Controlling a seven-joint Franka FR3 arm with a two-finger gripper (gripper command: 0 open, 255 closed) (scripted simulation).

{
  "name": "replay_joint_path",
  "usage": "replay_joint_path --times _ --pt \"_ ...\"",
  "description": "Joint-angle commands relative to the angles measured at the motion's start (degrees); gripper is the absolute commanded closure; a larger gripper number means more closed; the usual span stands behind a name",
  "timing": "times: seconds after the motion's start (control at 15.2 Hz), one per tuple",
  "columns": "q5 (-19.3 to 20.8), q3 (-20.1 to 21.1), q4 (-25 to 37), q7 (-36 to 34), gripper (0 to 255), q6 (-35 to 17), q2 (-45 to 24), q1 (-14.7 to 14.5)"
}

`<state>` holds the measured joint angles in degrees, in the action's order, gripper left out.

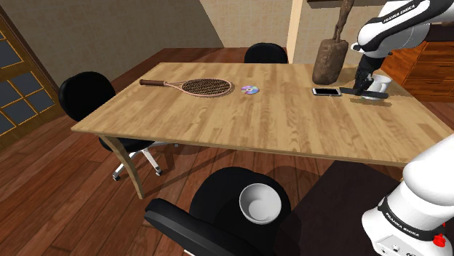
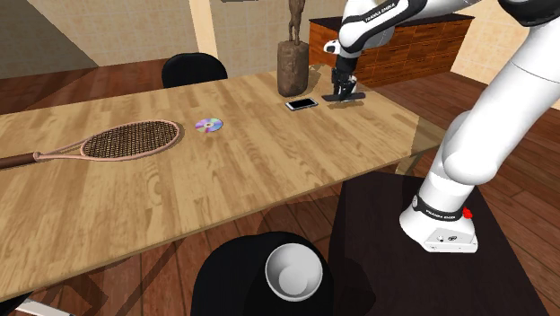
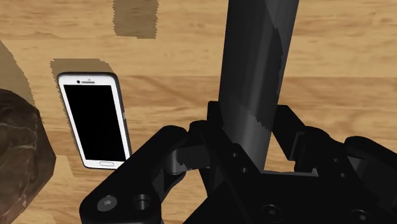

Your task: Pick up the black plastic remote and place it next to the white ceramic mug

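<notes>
The black remote (image 3: 254, 70) is a long dark bar clasped between my gripper's (image 3: 249, 149) fingers, pointing away from the hand. In the shoulder view the gripper (image 1: 361, 81) hangs low over the table's far right end, shut on the remote (image 1: 352, 91), which lies flat just above the wood. The white mug (image 1: 380, 83) stands right beside the gripper, on the side away from the phone. From the second exterior view, the gripper (image 2: 344, 85) holds the remote (image 2: 346, 96) close to the tabletop.
A white-edged phone (image 1: 327, 92) (image 3: 95, 121) lies just beside the remote. A brown statue (image 1: 331, 58) stands behind it. A racket (image 1: 196, 87) and a disc (image 1: 249, 90) lie mid-table (image 1: 218, 124). Black chairs surround the table; one (image 1: 225, 196) carries a white bowl (image 1: 260, 203).
</notes>
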<state>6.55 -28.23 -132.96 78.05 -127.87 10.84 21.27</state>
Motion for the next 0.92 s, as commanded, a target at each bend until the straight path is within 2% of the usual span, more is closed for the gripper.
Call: replay_joint_path --times 0.0,0.86 --pt "-0.3 -0.1 -1.0 0.1 255 -1.7 -0.7 -0.1" --pt "-4.0 -1.3 -5.5 2.9 255 -12.4 -7.5 -0.6"
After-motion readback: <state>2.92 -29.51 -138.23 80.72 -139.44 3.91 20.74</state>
